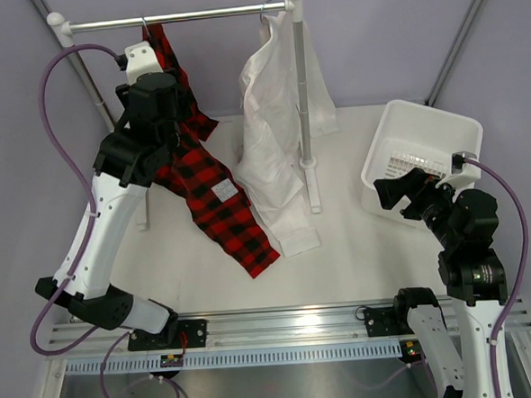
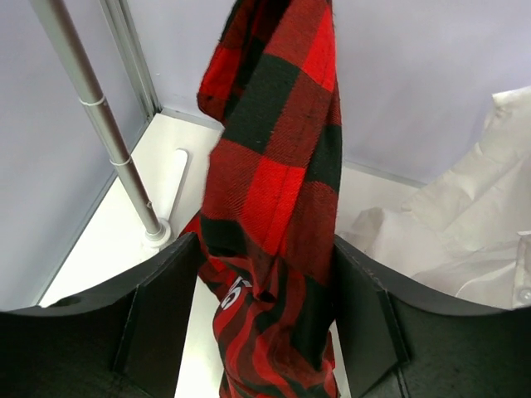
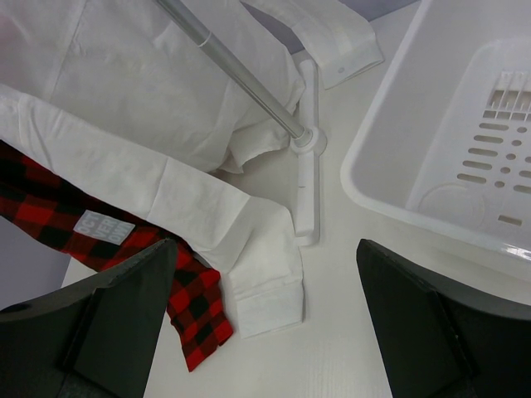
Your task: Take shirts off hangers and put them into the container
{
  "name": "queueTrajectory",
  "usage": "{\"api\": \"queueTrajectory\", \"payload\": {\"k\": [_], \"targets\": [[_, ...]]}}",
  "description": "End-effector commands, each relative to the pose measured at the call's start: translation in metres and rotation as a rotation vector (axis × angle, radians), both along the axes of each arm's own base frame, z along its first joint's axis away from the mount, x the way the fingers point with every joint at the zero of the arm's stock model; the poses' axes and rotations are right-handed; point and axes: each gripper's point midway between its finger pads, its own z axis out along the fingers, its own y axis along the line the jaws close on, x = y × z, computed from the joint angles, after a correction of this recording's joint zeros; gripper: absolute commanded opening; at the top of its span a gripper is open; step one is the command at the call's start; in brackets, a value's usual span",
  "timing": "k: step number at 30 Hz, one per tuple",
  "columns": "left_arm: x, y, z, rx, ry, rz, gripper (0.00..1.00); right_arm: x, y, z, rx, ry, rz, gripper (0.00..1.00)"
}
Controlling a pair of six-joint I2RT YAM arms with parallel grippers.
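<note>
The red-and-black plaid shirt (image 1: pixel 211 189) hangs from the rail's left end, and its lower part trails across the table. My left gripper (image 1: pixel 162 101) is high up at the shirt. In the left wrist view the plaid cloth (image 2: pixel 274 182) runs between the open fingers of that gripper (image 2: pixel 265 240), against the right finger with a gap at the left one. The white shirt (image 1: pixel 271 144) hangs at the rail's right end, its sleeve on the table. Both hangers are inside the shirts, with only their hooks showing. My right gripper (image 1: pixel 407 183) stands open and holds nothing, beside the white container (image 1: pixel 423 122).
The silver rail (image 1: pixel 178 17) spans two white-knobbed posts; the right post (image 1: pixel 304 88) stands on a white foot (image 1: pixel 313 187) between the white shirt and the container. In the right wrist view the container rim (image 3: pixel 373 191) lies right of that foot (image 3: pixel 305 166). Grey walls close off the back.
</note>
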Motion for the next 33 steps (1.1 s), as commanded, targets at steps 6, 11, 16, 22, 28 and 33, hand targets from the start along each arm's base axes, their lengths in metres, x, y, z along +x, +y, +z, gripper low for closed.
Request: {"api": "queueTrajectory", "payload": {"k": [6,11,16,22,28,33], "targets": [[0.014,-0.003,0.005,-0.001,-0.025,0.025,0.32,-0.002,0.006,0.020,-0.011,-0.067,0.040,0.99],[0.003,0.005,0.002,-0.017,-0.073,0.035,0.00,0.000,0.007,0.014,-0.006,-0.052,0.049,1.00],[-0.013,0.021,-0.003,-0.050,-0.133,-0.010,0.00,-0.002,0.011,0.014,-0.001,-0.058,0.071,0.99],[-0.031,0.040,0.012,-0.066,-0.276,-0.151,0.00,0.000,0.013,0.007,0.002,-0.055,0.085,1.00],[-0.020,0.041,0.038,-0.015,-0.335,-0.203,0.00,0.001,0.016,0.004,0.002,-0.047,0.108,0.99],[-0.009,0.021,0.059,-0.017,-0.398,-0.306,0.00,-0.001,0.016,0.005,-0.009,-0.057,0.111,0.99]]}}
